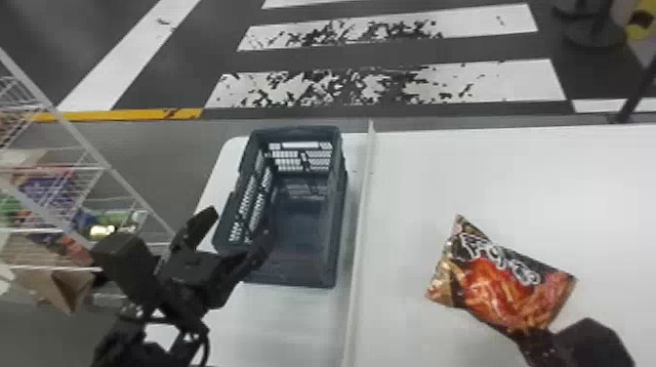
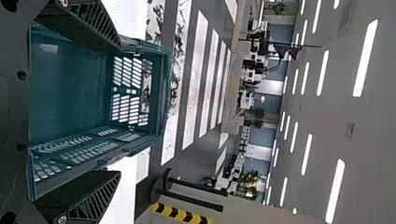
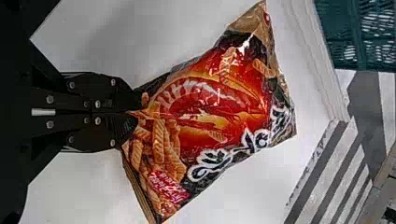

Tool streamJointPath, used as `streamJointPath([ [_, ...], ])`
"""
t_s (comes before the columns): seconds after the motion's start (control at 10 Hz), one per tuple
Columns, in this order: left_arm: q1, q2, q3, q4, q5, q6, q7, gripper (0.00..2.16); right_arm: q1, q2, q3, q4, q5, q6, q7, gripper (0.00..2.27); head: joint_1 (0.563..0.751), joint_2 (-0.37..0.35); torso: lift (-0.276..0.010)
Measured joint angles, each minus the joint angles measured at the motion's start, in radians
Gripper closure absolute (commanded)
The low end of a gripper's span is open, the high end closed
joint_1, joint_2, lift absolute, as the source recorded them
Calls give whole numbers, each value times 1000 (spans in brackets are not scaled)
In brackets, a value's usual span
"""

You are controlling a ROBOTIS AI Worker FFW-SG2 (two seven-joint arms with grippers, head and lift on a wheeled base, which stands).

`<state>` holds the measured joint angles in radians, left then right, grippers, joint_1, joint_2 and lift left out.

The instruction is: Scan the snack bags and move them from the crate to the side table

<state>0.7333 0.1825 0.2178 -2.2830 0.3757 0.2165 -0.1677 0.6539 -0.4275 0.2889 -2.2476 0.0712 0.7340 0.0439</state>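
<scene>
Our right pincer (image 1: 539, 345) grips a snack bag (image 1: 502, 285) by one edge, its fingers pressed together on the wrapper, as the right wrist view confirms. The bag, red and black with golden tan at its far corner, lies over the white desk (image 1: 454, 171) to the right of a raised white strip (image 1: 360, 234); we cannot tell whether its underside touches the surface. Left of that strip, the dark blue-green crate (image 1: 333, 234) stands upright on a white top. Our left pincer (image 1: 238, 227) is open, its fingers spread well apart and holding nothing, at the crate's near left corner. Beyond, we see a wire rack (image 1: 80, 132) with packets at the left and white stripes (image 1: 493, 80) on the dark floor (image 1: 161, 190).
</scene>
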Motion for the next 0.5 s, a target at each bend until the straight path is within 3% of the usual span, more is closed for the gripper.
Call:
streamJointPath([
  [0.3,0,0,-3,-1,2,9,-6,53,-41,123,-280,-104,-360,290,271,2243,695,219,-87],
  [0.5,-12,1,-8,-1,0,25,-6,53,-76,178,-436,-144,-555,452,329,2240,695,208,-87],
])
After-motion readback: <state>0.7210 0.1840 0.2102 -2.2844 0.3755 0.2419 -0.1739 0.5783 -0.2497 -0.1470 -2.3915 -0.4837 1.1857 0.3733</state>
